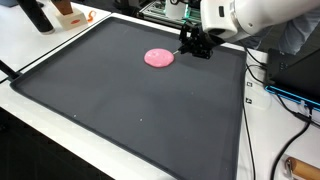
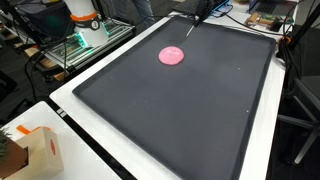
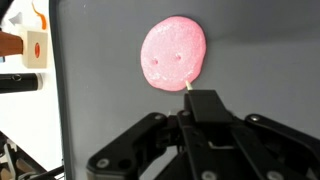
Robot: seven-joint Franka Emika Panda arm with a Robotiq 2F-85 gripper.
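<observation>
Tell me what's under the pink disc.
The dark grey mat shows all around the pink disc, which lies flat on it. The patch beneath is covered, and a separate stick vanishes under the shut tool.

My pincer point(image 3: 203, 100) is smooth, matt black plastic. The round pink disc point(image 3: 173, 52) looks like soft, faintly glossy, dimpled rubber. The dark grey mat point(image 1: 150, 110) is matt and fine-textured, on the smooth white bench point(image 1: 35, 45).
</observation>
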